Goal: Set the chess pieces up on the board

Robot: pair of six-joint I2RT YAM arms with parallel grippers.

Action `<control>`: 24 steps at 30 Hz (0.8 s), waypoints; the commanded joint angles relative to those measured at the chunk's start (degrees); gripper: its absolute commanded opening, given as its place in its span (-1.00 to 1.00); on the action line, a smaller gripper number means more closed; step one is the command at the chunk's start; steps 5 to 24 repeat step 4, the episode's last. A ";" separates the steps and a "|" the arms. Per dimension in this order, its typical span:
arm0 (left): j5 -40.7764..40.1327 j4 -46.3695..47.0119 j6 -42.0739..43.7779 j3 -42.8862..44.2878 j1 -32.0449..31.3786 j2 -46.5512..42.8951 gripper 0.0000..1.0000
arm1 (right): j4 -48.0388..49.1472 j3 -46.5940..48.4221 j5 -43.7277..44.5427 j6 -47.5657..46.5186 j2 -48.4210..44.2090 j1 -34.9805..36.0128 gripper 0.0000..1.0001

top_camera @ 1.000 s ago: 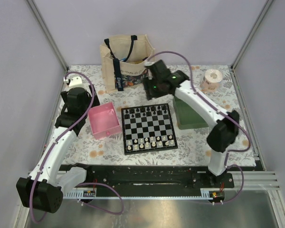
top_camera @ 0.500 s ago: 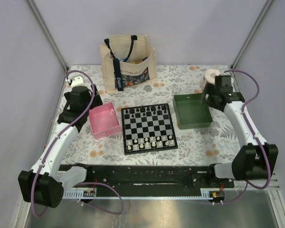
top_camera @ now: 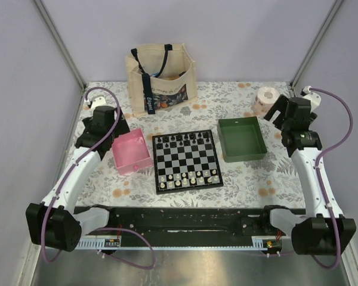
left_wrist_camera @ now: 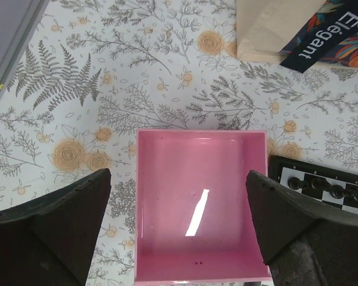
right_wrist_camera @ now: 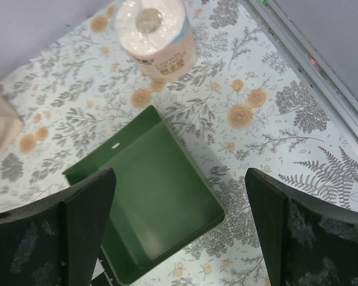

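Top external view puts the chessboard (top_camera: 188,158) at the middle of the floral surface (top_camera: 250,179), between the 2 arms, with the pink tray (left_wrist_camera: 227,179) just beside its left edge and the green tray (right_wrist_camera: 149,179) just beside its right.

The left pincer (left_wrist_camera: 178,179) hangs over the pink tray, released and grasping nothing. The board lies to its right, past the tray's far wall. The right pincer (right_wrist_camera: 179,176) hangs to the right of the green tray, spread wide and also bare, with a toilet roll (right_wrist_camera: 155,33) beyond it. From there the board lies to the left.

The left arm looks the nearer of the 2, since a board corner shows at the edge of the left wrist view.

The black chess pieces (top_camera: 185,139) stand along the board's far side and the white pieces (top_camera: 188,177) along its near side. Each is tiny but fills much of its square.

Both trays look bare, so the setup seems close to done. The board is square and sits roughly in line with the surface's edges.
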 commanded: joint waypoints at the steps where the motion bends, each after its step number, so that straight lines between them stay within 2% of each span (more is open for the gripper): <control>1: -2.20 -2.29 -2.64 2.18 0.24 -0.93 0.98 | 7.51 -4.37 5.10 -0.46 2.49 -0.04 0.99; 4: -2.72 1.13 -3.33 -0.46 0.24 -5.32 0.98 | 15.41 -9.89 7.64 -2.13 0.83 -0.04 0.99; 24: -2.72 1.13 -3.33 -0.46 0.24 -5.32 0.98 | 15.41 -9.89 7.64 -2.13 0.83 -0.04 0.99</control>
